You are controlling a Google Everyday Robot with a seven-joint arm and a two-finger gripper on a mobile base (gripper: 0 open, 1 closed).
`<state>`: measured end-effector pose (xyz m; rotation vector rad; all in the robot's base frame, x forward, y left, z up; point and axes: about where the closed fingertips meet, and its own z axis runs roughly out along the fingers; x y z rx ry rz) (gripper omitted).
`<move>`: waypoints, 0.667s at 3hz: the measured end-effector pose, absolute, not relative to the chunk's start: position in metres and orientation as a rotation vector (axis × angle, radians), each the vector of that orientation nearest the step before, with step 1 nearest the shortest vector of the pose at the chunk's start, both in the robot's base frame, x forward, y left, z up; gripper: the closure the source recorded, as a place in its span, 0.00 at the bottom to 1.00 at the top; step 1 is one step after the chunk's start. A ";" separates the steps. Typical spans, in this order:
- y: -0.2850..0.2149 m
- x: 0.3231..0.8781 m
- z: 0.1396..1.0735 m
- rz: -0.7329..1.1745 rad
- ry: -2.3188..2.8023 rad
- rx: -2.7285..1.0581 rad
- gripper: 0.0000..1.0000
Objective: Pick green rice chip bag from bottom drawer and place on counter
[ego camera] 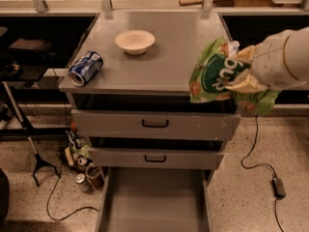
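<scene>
The green rice chip bag point(217, 74) hangs in the air at the counter's right front corner, held from the right by my gripper point(246, 76), which is shut on it. The bag covers most of a clear plastic bottle lying on the counter; only its cap end point(233, 46) shows. The counter point(159, 57) is the flat grey cabinet top. The bottom drawer point(154, 202) is pulled out below and its grey tray shows nothing inside.
A white bowl point(135, 41) stands at the counter's back middle. A blue soda can point(85, 68) lies on its side at the left front corner. Two upper drawers with black handles point(155, 123) are slightly open. Cans and cables point(82, 168) lie on the floor at the left.
</scene>
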<state>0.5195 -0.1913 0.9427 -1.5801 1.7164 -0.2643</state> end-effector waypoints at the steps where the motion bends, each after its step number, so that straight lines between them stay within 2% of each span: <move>1: -0.155 0.541 0.977 -0.247 1.653 -1.572 1.00; 2: -0.155 0.541 0.977 -0.247 1.653 -1.572 1.00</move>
